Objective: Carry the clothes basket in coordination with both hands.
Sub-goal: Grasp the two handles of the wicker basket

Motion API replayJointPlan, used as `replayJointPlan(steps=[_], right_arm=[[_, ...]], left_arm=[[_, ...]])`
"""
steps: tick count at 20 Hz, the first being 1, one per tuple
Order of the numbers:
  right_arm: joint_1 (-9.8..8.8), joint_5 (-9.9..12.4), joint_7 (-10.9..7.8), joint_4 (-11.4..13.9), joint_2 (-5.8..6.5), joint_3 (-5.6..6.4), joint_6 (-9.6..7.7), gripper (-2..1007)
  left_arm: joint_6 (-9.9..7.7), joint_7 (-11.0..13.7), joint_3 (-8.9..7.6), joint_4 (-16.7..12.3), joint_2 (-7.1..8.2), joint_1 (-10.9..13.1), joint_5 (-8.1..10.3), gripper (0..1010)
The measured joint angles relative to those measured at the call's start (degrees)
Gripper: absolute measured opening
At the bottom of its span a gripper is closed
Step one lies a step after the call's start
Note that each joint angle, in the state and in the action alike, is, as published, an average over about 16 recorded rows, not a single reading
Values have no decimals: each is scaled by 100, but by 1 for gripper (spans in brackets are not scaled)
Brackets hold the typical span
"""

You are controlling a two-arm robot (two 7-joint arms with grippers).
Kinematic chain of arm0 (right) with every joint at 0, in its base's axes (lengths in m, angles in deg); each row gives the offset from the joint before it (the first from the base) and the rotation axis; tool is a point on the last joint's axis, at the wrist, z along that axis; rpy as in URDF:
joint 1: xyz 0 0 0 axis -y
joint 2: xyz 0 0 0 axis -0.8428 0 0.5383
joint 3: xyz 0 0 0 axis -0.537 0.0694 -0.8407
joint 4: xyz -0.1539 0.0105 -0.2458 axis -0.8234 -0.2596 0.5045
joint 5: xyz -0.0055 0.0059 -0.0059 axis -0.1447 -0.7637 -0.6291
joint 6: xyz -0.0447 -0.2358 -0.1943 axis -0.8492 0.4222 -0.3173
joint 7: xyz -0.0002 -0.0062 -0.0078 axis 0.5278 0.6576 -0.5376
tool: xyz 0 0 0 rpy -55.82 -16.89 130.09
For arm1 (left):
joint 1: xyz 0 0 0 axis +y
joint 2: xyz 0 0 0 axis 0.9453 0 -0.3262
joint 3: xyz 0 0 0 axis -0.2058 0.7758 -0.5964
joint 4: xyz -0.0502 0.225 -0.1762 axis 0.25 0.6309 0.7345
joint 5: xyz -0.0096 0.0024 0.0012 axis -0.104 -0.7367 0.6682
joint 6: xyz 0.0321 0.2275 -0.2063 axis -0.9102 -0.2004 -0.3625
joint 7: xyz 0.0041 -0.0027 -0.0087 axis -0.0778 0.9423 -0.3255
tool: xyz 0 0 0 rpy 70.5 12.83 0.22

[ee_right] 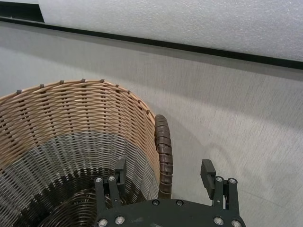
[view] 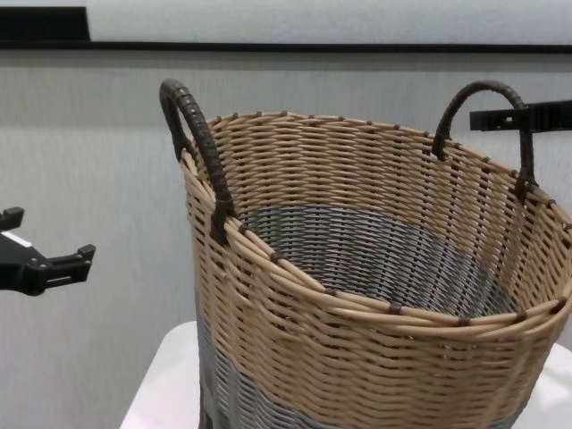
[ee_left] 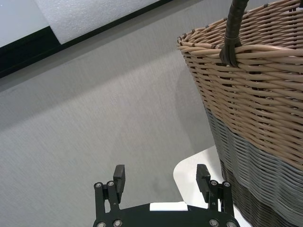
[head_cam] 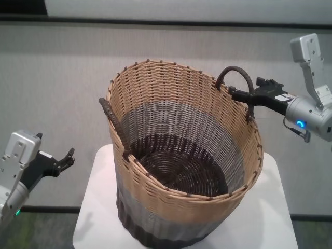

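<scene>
Basket point(head_cam: 187, 155): a large round woven basket, tan at the top, grey in the middle, dark brown at the base, standing upright on a white desk point(head_cam: 93, 218) before a grey wall point(head_cam: 62, 78). No brand, label or readable writing shows on the basket, the desk or the arms.

Right handle point(head_cam: 236, 83): a dark brown arched loop on the basket's rim, on the robot's right.

Left handle point(head_cam: 111, 116): a matching loop on the opposite side of the rim.

Right arm: reaches level toward the basket from the right, a blue light glowing on its silver joint. The right tool point(head_cam: 262, 88) sits at the right handle; in the right wrist view its fingers point(ee_right: 208, 172) stand apart, one on either side of the loop, not closed on it.

Left arm: held low to the left of the basket, well apart from it. The left tool point(head_cam: 66, 158) points past the basket's left side toward the grey wall, its fingers point(ee_left: 119, 176) apart and holding nothing.
</scene>
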Motion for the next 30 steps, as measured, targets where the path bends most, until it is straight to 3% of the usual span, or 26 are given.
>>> replayJointPlan(steps=[12,30], right_arm=[[39,-67,-117,-165,-103,45,130,1000],[37,-77,-115,-160,-100,28,136,1000]], left_arm=[[0,0,0,0,0,0,0,1000],[-5,5,-2,-4,0,1,3,1000]])
